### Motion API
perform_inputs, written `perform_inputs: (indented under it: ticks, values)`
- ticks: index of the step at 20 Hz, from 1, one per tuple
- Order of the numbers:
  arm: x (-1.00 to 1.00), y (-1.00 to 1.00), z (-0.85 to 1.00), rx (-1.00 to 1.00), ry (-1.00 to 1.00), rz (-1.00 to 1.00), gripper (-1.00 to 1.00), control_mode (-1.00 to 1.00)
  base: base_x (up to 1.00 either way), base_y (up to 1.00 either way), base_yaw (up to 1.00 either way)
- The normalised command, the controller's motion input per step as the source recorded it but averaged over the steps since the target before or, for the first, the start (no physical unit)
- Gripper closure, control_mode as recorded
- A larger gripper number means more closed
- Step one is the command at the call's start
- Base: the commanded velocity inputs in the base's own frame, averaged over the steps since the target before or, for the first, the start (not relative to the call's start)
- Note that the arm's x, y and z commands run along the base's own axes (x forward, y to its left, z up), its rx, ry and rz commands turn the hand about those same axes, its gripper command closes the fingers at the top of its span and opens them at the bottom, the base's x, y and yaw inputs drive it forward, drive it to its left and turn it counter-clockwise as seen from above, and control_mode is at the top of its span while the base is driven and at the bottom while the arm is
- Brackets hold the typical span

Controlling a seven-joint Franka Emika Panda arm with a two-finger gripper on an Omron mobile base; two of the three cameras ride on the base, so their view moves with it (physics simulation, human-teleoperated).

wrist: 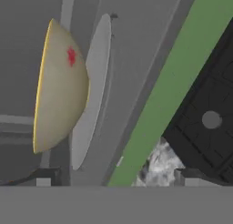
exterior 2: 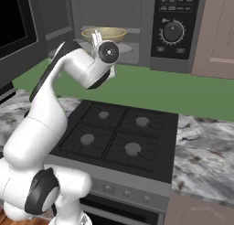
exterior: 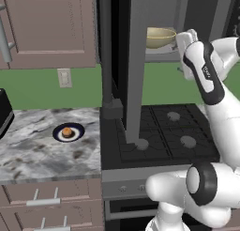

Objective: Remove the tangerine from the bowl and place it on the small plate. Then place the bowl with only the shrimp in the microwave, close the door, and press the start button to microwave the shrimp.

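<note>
Your hand (exterior 2: 97, 38) hangs wide open, gripping nothing, just before the bowl (exterior 2: 104, 34), which sits inside the microwave (exterior 2: 151, 27). The tangerine (exterior: 67, 131) rests on the small plate (exterior: 68, 132) on the counter (exterior: 42, 150).

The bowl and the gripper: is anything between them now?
No. In the hand view the bowl sits on the microwave's turntable, with bare space before the open gripper.

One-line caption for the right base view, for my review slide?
Bowl sits inside the open microwave; the open hand is just in front of it, above the stove.
</note>
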Motion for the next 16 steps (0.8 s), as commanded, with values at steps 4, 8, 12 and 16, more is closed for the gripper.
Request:
perform_inputs:
  ticks: [4,8,12,16]
  values:
    - [-0.57,0.0,-0.35,-0.32,-0.09,0.0,-1.0,-1.0,0.0,0.0,0.0]
    - [-0.81,0.0,-0.13,-0.5,-0.25,-0.01,-1.0,-1.0,0.0,0.0,0.0]
    - [-0.15,0.0,-0.06,-0.57,-0.13,0.0,-1.0,-1.0,0.0,0.0,0.0]
    - [0.0,0.0,-0.15,-0.53,-0.05,-0.01,-1.0,-1.0,0.0,0.0,0.0]
